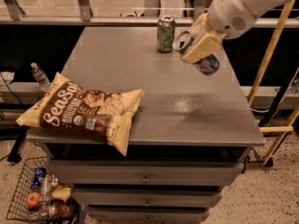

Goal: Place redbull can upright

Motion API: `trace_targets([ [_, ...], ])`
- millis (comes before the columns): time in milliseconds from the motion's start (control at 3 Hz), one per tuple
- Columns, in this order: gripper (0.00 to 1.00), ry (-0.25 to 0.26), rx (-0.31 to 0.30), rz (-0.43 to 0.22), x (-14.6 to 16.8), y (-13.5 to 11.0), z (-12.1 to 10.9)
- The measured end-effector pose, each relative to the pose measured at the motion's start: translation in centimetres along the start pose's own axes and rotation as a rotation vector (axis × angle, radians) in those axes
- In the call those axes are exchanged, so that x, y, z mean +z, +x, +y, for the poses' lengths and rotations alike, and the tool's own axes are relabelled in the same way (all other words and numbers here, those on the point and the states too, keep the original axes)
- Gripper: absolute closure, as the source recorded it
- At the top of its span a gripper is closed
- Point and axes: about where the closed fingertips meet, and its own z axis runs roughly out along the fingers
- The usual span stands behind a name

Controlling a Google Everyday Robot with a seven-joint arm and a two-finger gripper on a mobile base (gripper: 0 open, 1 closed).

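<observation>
My gripper hangs over the back right of the grey table. It is shut on the redbull can, a slim blue and silver can held tilted on its side above the tabletop, silver top pointing left and up. The cream fingers cover the can's middle. A shorter green can stands upright just left of the gripper at the table's back edge.
A brown and yellow SeaSalt chip bag lies on the table's front left, overhanging the edge. A wire basket of items sits on the floor at left. A water bottle stands left of the table. Yellow poles rise at right.
</observation>
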Motion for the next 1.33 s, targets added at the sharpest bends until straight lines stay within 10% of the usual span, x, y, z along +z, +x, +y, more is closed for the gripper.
trace_targets([
  [667,1.00,0.039,0.253,-0.311,-0.3,-0.9,0.3],
  [1333,1.00,0.110,0.324,-0.558,1.1,-0.2,0.2],
])
